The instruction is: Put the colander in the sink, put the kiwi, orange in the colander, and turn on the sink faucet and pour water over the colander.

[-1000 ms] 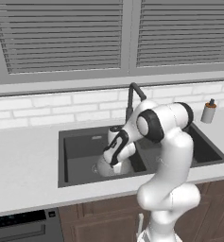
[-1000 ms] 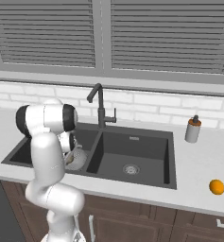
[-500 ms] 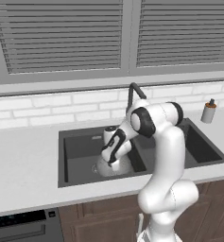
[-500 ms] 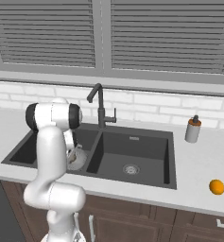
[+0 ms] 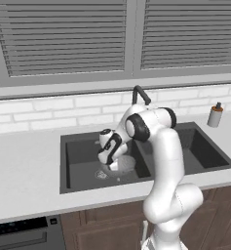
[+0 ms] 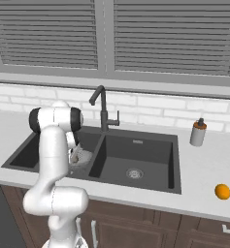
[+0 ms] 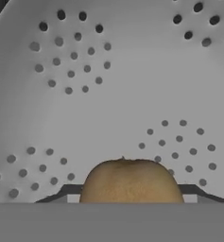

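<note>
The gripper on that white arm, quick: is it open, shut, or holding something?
Gripper: its fingers sit on either side of the kiwi, low inside the colander; whether they grip it or have let go cannot be told.

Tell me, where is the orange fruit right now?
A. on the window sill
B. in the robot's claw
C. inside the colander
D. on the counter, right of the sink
D. The orange sits alone on the counter to the right of the sink, past the soap bottle, far from the colander.
</note>
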Available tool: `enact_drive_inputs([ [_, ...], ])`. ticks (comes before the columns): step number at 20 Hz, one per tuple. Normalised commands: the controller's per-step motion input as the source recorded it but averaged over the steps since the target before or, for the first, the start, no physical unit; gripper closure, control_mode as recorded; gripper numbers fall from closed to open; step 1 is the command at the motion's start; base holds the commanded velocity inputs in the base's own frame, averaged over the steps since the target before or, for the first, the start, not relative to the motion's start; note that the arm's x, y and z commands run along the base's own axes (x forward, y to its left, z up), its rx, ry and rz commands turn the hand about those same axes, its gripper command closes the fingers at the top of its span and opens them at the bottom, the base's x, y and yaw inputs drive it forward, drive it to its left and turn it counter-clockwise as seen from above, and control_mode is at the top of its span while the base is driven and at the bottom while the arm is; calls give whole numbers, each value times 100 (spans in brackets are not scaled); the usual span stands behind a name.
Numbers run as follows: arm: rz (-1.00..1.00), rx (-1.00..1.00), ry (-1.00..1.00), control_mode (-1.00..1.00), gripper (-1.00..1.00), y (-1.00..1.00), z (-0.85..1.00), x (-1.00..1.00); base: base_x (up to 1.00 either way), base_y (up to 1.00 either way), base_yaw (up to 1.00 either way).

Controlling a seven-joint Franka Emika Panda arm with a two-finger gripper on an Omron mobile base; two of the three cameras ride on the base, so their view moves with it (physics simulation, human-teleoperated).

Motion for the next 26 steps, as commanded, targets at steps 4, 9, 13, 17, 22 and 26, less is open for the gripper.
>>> enact_drive_inputs([
  [4,-10,-6,-9,-100,-100,28,-26,0,0,0,0],
  [9,-9,0,-20,-100,-100,0,0,-15,0,0,0],
  [13,-13,0,-23,-100,-100,0,0,-21,0,0,0],
  [17,-17,0,-27,-100,-100,0,0,-29,0,0,0],
  [22,-20,2,-32,-100,-100,0,37,-67,0,0,0],
  [26,-24,0,-23,-100,-100,13,51,-92,0,0,0],
])
